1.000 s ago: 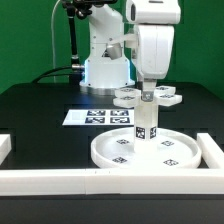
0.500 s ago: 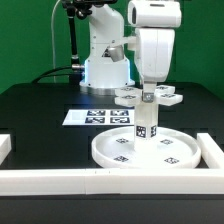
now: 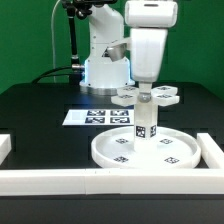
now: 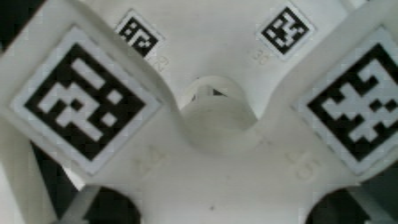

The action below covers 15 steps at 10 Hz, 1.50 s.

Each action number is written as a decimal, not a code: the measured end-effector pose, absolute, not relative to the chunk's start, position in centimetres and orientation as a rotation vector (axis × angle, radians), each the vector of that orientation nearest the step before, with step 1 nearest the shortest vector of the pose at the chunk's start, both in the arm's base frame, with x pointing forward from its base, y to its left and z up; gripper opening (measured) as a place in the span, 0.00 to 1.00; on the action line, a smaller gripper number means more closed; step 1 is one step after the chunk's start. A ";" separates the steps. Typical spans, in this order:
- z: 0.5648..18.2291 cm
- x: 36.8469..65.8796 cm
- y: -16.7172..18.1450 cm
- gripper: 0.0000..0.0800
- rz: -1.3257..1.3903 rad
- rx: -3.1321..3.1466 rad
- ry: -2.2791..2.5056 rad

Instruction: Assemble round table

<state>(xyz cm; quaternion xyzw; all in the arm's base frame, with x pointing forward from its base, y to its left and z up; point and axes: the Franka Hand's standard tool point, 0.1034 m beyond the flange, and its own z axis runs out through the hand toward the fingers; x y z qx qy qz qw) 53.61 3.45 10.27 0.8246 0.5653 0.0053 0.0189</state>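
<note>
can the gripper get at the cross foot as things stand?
Yes. The gripper has closed on the foot's central knob, which seems to sit atop the post on the disc.

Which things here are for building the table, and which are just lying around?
For the table:
round disc
post
cross-shaped foot

Just lying around:
marker board
white border walls
</note>
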 end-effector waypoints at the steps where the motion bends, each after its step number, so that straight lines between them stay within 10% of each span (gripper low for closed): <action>1: 10.2 53.4 3.5 0.56 0.024 2.694 1.561; 15: 10.0 53.4 3.9 0.56 0.075 3.157 -0.611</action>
